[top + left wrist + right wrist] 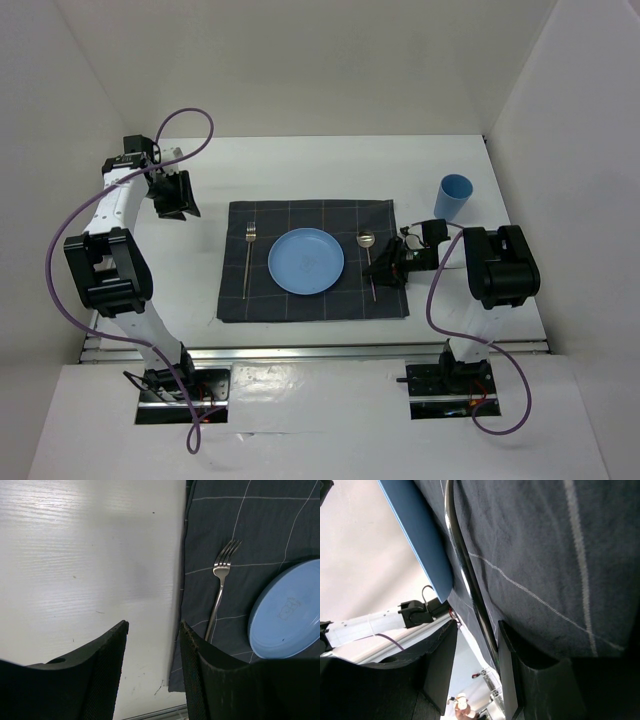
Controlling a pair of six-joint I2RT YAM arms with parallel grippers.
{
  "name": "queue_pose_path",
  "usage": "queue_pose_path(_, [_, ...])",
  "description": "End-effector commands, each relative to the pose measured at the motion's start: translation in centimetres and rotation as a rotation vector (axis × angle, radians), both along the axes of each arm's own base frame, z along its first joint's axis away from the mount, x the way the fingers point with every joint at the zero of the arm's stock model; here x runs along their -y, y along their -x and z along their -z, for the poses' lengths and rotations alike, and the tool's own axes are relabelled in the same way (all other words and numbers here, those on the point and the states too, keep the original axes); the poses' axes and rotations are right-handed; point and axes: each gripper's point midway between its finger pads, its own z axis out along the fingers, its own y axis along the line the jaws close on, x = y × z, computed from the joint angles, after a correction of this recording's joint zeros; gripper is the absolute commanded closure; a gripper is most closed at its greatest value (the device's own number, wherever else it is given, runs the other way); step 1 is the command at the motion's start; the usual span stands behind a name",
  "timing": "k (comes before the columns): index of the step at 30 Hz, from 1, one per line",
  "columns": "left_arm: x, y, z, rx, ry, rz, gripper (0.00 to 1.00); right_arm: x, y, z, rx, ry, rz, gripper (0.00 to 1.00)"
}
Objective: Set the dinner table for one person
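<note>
On the white dinner table (300,165) lies a dark checked placemat (310,300) with a blue plate (306,261) in its middle, a fork (248,258) to its left and a spoon (369,262) to its right. A blue cup (453,197) stands off the mat at the right. My right gripper (388,268) is low over the spoon's handle; in the right wrist view the gripper (476,630) is open with the handle (470,580) between its jaws, close to the right finger. My left gripper (176,198) is open and empty over bare table left of the mat.
White walls enclose the table on three sides. An aluminium rail (320,350) runs along the near edge. In the left wrist view the open gripper (152,630) hangs at the placemat's (240,530) left edge, with the fork (220,590) and plate (287,615) beyond.
</note>
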Motion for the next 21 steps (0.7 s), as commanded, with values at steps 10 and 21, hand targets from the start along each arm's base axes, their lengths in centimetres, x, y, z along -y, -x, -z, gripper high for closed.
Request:
queue_pose_path(10, [0.3, -0.4, -0.3, 0.017, 0.011, 0.028, 0.46, 0.1, 0.6, 1.6, -0.055, 0.156, -0.011, 0.54])
queue_pose_path(21, [0.7, -0.2, -0.3, 0.012, 0.031, 0.036, 0.46, 2.6, 0.3, 2.0, -0.082, 0.381, 0.06, 0.52])
